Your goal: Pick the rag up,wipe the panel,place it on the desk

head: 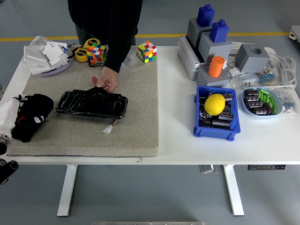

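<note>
None of three steps done yet: rag (29,115) at 9 o'clock beside left hand (6,118); finger state unclear. Panel (92,103) unwiped, steadied by person's hand (106,80). Placing pending.

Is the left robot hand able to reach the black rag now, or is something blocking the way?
Probably yes. The left robot hand is at the table's left edge, right beside the black rag, with nothing between them. The person's hand rests on the black panel, away from the rag.
</note>
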Robot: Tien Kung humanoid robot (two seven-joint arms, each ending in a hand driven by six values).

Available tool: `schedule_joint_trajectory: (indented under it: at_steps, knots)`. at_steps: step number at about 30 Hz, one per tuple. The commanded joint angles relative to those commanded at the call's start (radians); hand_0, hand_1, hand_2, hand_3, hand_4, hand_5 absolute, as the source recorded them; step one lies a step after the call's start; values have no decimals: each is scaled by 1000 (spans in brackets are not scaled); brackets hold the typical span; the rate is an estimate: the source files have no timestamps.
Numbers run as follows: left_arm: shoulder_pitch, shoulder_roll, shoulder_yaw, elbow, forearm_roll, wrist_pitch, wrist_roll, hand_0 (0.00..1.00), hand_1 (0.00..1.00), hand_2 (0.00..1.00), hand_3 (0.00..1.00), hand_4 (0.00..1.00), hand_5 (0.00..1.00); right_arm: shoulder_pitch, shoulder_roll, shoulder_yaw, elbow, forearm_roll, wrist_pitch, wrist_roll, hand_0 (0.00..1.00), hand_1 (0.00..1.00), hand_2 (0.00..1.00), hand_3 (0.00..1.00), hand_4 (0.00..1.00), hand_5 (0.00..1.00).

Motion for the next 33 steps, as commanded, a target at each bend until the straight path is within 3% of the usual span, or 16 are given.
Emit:
schedule_joint_trajectory:
  at_steps: [23,24,33]
  knots:
    - [-10,-6,-11,21,21,21,-5,284,380,534,577,821,86,-1,-1,28,2,-8,-2,3,715,617,672,603,998,582]
    - [-10,-8,-13,21,22,21,-7,259,317,520,572,802,64,-1,-1,27,2,-7,-2,3,715,617,673,604,998,582]
    - [-8,-8,-25,14,25,21,-23,229,274,513,567,757,38,2,-1,23,-1,-6,1,1,716,617,673,603,998,582]
